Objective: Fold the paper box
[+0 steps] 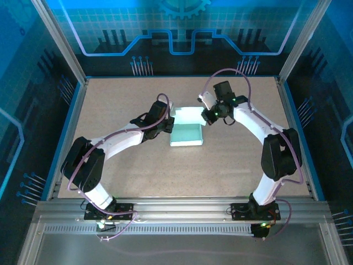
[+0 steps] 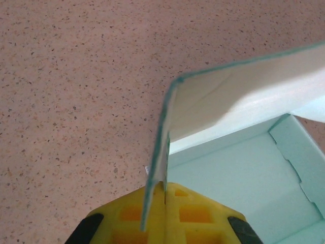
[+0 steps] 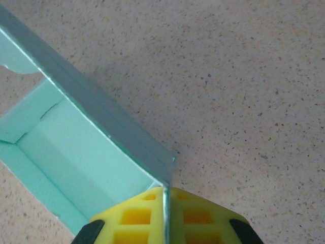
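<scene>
1. The paper box [image 1: 186,134] is seen near the middle of the speckled worktop [image 1: 138,171], between the two arms. It is partly folded into a shallow tray, with a pale flap raised at its far side.
2. From above, the left claw [image 1: 167,128] is placed against the box's left edge. Its fingers are masked there by the dark wrist body, so the grip cannot be judged from that view.
3. In the left wrist view, the left claw [image 2: 165,190] is shown closed on a thin upright wall of the box [image 2: 238,96]. The card edge is pinched between the yellow pads [image 2: 122,208], whose lower parts are cut off by the frame.
4. From above, the right claw [image 1: 208,117] is found at the box's far right corner, its fingertips hard to make out.
5. In the right wrist view, the right claw [image 3: 165,195] is shown clamped on the box [image 3: 76,152] at the end of a wall, with no gap left between the pads [image 3: 198,203].
6. In both wrist views the box is cut off by the frame edges.
</scene>
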{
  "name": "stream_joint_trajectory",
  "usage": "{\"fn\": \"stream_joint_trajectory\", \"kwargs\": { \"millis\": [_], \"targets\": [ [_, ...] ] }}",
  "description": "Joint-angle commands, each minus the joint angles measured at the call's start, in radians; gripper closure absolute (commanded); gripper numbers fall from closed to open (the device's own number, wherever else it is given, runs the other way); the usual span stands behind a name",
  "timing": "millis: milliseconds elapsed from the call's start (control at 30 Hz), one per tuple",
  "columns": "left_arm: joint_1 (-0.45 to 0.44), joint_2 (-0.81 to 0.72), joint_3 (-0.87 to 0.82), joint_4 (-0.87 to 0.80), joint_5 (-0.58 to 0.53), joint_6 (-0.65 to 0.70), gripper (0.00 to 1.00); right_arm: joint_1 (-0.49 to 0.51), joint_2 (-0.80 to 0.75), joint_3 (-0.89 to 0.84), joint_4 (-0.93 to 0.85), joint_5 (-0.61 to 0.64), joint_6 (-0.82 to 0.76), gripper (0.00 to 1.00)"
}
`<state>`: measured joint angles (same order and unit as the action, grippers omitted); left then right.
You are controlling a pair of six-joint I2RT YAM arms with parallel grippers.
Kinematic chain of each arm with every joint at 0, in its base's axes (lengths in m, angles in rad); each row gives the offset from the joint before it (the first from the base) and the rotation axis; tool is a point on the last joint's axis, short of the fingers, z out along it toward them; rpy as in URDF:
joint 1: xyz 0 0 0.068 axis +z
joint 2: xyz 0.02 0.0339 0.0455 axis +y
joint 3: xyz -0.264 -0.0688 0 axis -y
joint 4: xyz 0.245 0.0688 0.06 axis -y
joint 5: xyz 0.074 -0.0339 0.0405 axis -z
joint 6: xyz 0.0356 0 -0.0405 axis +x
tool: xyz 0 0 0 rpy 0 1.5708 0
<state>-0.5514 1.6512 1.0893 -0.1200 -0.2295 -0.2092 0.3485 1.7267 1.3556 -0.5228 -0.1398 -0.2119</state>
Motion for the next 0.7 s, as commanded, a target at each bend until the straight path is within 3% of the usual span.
{"fn": "stream_joint_trajectory", "kwargs": {
  "millis": [0, 667],
  "targets": [
    [-0.001, 0.040, 0.047, 0.046, 0.000, -0.066, 1.00, 0.050, -0.064, -0.064, 0.126, 0.059, 0.137, 1.00],
    [-0.015, 0.051, 0.066, 0.091, 0.011, -0.171, 1.00, 0.188, -0.152, -0.170, 0.305, 0.399, 0.583, 1.00]
  ]
}}
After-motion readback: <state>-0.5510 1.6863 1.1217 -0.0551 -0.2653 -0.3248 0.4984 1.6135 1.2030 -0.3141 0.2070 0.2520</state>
